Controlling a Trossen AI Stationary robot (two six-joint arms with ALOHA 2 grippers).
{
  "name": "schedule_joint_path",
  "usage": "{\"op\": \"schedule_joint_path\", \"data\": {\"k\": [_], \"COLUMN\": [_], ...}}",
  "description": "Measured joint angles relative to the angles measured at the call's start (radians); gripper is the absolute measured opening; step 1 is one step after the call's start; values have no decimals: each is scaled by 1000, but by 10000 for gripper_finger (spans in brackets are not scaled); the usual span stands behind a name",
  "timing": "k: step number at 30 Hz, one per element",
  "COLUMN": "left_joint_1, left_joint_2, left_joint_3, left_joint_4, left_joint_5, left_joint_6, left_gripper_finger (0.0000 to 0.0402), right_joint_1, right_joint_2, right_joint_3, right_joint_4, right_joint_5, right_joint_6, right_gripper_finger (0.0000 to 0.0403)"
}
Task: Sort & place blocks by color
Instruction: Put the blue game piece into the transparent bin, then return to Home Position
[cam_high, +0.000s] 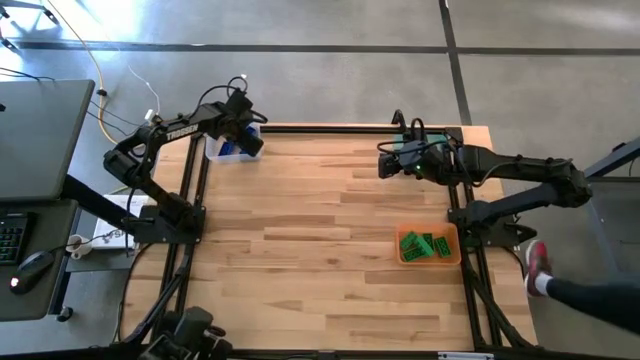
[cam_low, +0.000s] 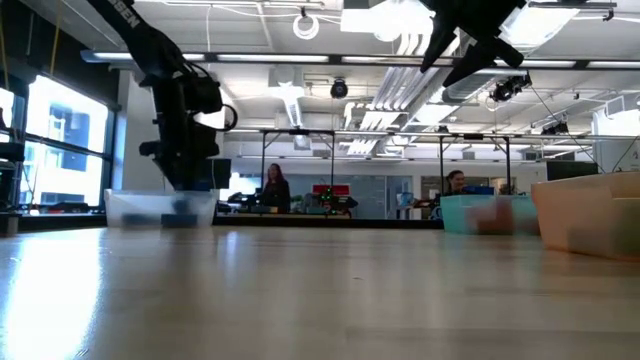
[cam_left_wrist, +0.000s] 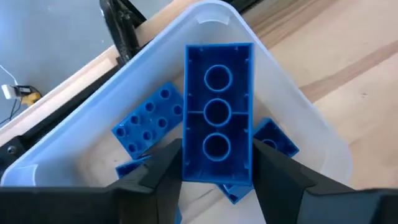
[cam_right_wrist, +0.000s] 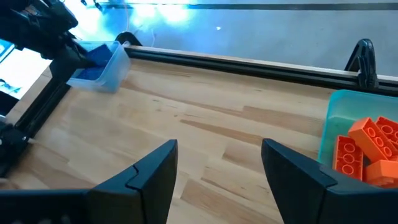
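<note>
While the left gripper (cam_left_wrist: 217, 177) hung over the clear bin (cam_left_wrist: 298, 118) at the table's far left, its fingers flanked a blue block (cam_left_wrist: 217, 112), hollow underside showing, long axis pointing away from the wrist, grip uncertain, blue blocks (cam_left_wrist: 149, 118) below, and the right gripper (cam_right_wrist: 217, 180) waited, empty and parted.

place: open lab | desks (cam_low: 300, 205), ceiling ducts (cam_low: 400, 60), monitors

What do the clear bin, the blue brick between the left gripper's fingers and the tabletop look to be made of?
Clear bin: probably translucent plastic, frosted; wood shows faintly through its wall.
Blue brick: likely glossy moulded plastic, with hollow tubes on its underside.
Tabletop: apparently wood, butcher-block style strips with a satin sheen.
</note>
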Motion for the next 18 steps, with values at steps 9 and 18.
{"op": "schedule_joint_path", "data": {"k": [9, 18], "left_joint_1": [3, -5], "left_joint_2": [1, -2], "left_joint_3": [0, 59], "left_joint_4": [-39, -139], "left_joint_5": [-77, 36], "left_joint_6": [35, 31], "left_gripper_finger": [169, 168], "right_joint_1": [0, 0], "right_joint_2": [0, 1], "right_joint_3": [0, 0], "right_joint_4": [0, -1], "right_joint_5": [11, 27], "right_joint_6": [23, 15], "right_gripper_finger": [220, 220]}}
